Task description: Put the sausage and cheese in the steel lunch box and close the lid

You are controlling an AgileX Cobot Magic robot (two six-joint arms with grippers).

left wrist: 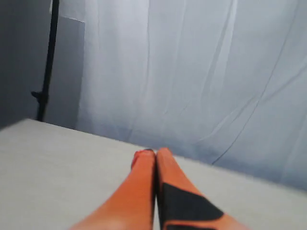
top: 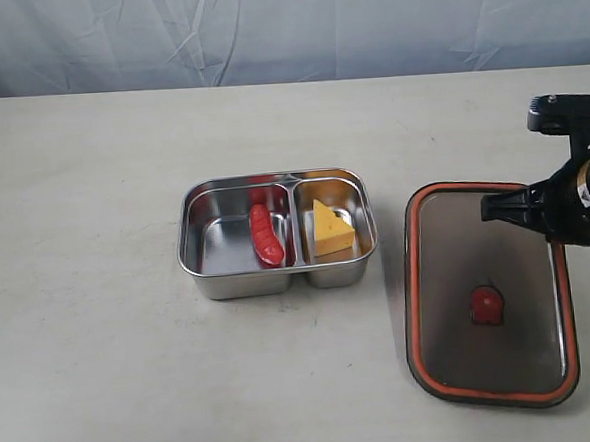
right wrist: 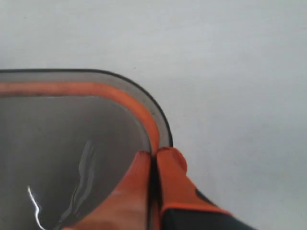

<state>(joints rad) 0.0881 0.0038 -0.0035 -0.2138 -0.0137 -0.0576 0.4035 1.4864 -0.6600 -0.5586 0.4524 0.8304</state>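
A wrinkled pale blue-grey curtain (top: pixel 263 33) hangs behind the far edge of a plain off-white table (top: pixel 104 373). Near the middle of the table sits the steel lunch box (top: pixel 185 250), uncovered, its long side running parallel to the far edge and a divider splitting it into a wider left compartment and a narrower right one. The sausage (top: pixel 266 235) lies in the left compartment, close against the divider and pointing roughly toward the far edge. The cheese (top: pixel 331 231) stands in the right compartment, its pointed end toward the far wall of the box. The lid (top: pixel 458 261) is tilted, its far right corner raised off the table, just to the right of the box and apart from it, closer to the table's right edge, underside up so that the orange seal (top: pixel 411 274) rings it and the red valve (top: pixel 486 304) shows at its centre. The right gripper (top: pixel 487 209) is at the lid's far right corner; in its wrist view the orange fingers (right wrist: pixel 139 177) are pressed almost together with the lid's rim running in between their tips, so they seem to pinch that rim, though the contact itself is hidden. The left gripper (left wrist: pixel 154 155) is above bare table, its fingers closed flat against each other with nothing between them, pointing toward the curtain.
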